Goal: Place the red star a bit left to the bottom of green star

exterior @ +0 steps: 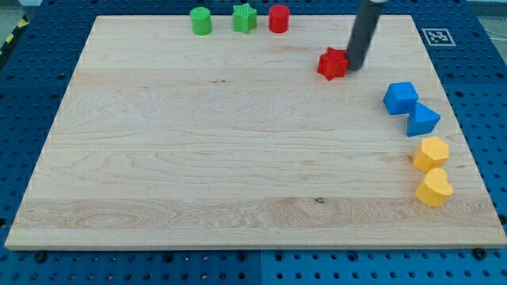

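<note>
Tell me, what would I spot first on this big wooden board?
Probably my tip, a dark rod coming down from the view's top, touching the right side of the red star. Next, the neat row at the top edge: green cylinder, green star, red cylinder. Down the view's right edge sit two blue blocks and two yellow ones.

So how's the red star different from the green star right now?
The red star is red and sits alone lower on the board; the green star is green and stands in the top row between a green cylinder and a red cylinder. My tip touches the red star's right side, while the green star is untouched. Both are star-shaped and of similar size.
</note>
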You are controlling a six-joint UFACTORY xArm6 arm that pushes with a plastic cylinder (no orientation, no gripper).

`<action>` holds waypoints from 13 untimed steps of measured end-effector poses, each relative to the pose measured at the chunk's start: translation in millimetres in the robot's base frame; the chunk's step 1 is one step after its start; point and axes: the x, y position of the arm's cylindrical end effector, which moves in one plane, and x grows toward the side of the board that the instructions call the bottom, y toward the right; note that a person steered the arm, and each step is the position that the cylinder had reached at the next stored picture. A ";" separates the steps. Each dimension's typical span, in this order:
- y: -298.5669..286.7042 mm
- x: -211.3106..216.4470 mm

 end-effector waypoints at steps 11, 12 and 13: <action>-157.0 -31.7; -163.4 -31.6; -181.2 -31.6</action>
